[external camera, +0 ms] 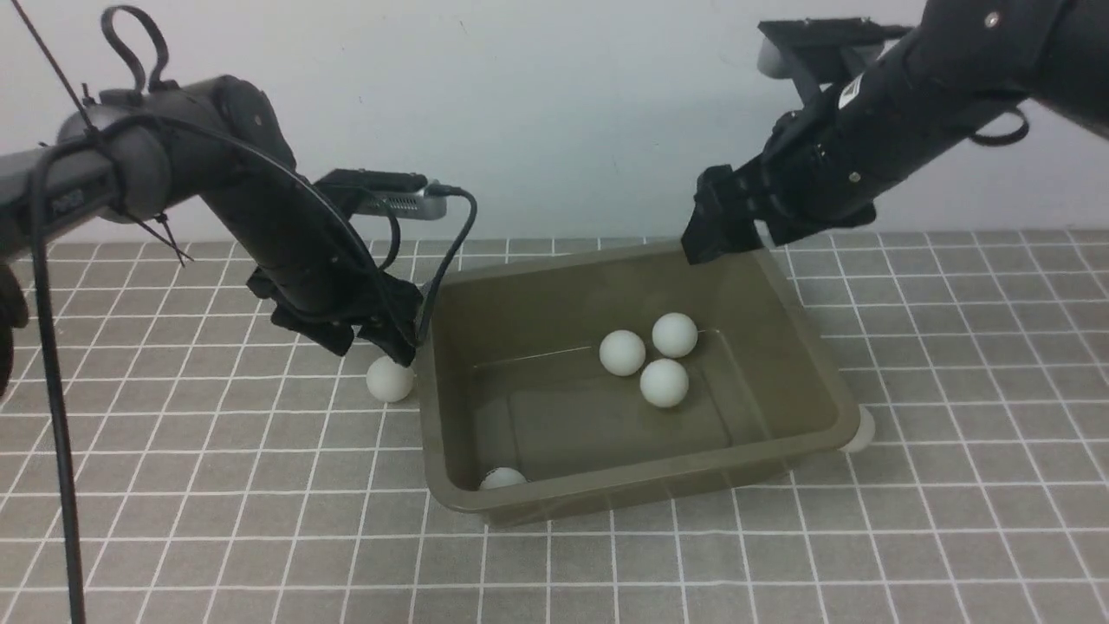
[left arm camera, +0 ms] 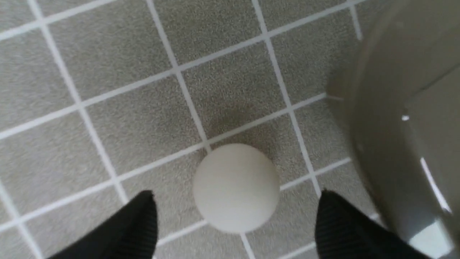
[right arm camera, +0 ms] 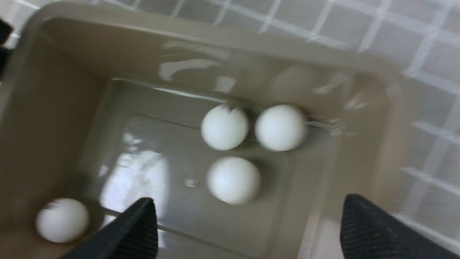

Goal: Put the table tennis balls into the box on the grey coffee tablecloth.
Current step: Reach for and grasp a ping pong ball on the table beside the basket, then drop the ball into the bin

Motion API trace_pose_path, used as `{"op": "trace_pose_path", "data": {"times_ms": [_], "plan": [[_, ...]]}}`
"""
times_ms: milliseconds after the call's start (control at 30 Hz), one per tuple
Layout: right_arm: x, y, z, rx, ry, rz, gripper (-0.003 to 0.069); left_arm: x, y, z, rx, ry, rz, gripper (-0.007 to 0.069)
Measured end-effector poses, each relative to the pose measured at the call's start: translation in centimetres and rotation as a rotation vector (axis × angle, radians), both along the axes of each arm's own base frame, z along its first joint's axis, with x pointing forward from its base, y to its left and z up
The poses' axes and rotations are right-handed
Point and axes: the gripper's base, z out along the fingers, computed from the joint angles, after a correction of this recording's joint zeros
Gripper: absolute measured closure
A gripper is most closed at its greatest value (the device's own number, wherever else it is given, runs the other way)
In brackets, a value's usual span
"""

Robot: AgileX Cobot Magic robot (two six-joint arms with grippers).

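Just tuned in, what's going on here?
The box holds four balls: three clustered balls and a lone ball in its near-left corner. The left gripper is open, hovering above a fifth ball on the tablecloth beside the box. The right gripper is open and empty above the box. A sixth ball sits outside its right near corner.

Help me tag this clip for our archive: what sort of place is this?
Likely an indoor robot lab bench: a plain white wall, a gridded grey tablecloth, and two black robot arms at a box of table tennis balls.
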Motion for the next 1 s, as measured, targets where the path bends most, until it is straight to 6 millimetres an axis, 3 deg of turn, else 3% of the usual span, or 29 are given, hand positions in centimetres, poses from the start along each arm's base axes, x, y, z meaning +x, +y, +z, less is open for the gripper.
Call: {"op": "trace_pose_path", "data": {"times_ms": [133,200,233,267,333,433,500,600,633,667,733,800,867,1000], "plan": [[-0.7,-1.8,1.7,-0.069,-0.007,-0.048,0.0048,0.4,0.0,-1.8,0.009,0.018,0.000,0.0024],[-1.2,-3.3,2.7,-0.100,-0.013,-0.079,0.0081,0.4,0.0,-2.7,0.022,0.037,-0.006,0.0096],[-1.6,-5.0,3.6,-0.116,-0.018,-0.117,0.0130,0.4,0.2,-2.9,0.043,0.051,-0.018,0.0232],[-1.7,-5.8,3.9,-0.120,-0.017,-0.139,0.0155,0.4,0.3,-2.8,0.052,0.055,-0.025,0.0293],[-1.7,-8.4,4.0,-0.131,0.020,-0.202,0.0230,0.5,0.5,-1.8,0.087,0.056,-0.040,0.0277],[-1.7,-11.3,2.4,-0.137,0.106,-0.278,0.0335,1.0,0.8,1.3,0.117,0.010,-0.021,0.0270],[-2.0,-13.0,-0.1,-0.132,0.200,-0.324,0.0393,1.1,0.6,4.4,0.096,-0.041,-0.008,0.0270],[-2.3,-13.6,-3.5,-0.127,0.263,-0.347,0.0413,0.7,-1.0,8.4,-0.014,-0.106,-0.017,0.0270],[-2.3,-13.6,-3.8,-0.125,0.264,-0.347,0.0413,0.7,-1.2,8.7,-0.025,-0.110,-0.018,0.0270],[-2.4,-13.3,-5.7,-0.103,0.272,-0.356,0.0403,0.2,-3.1,10.3,-0.120,-0.140,-0.057,0.0270],[-2.2,-13.1,-6.8,-0.086,0.251,-0.363,0.0386,-0.1,-4.5,10.6,-0.163,-0.145,-0.091,0.0270],[-1.8,-12.4,-8.5,-0.059,0.246,-0.365,0.0334,-0.5,-7.5,10.0,-0.196,-0.141,-0.176,0.0270],[-1.2,-11.6,-9.9,-0.035,0.260,-0.363,0.0273,-0.6,-9.1,8.3,-0.167,-0.112,-0.227,0.0270],[-0.5,-10.2,-12.3,-0.038,0.291,-0.325,0.0181,-0.4,-10.6,4.6,-0.073,-0.046,-0.268,0.0270]]}}
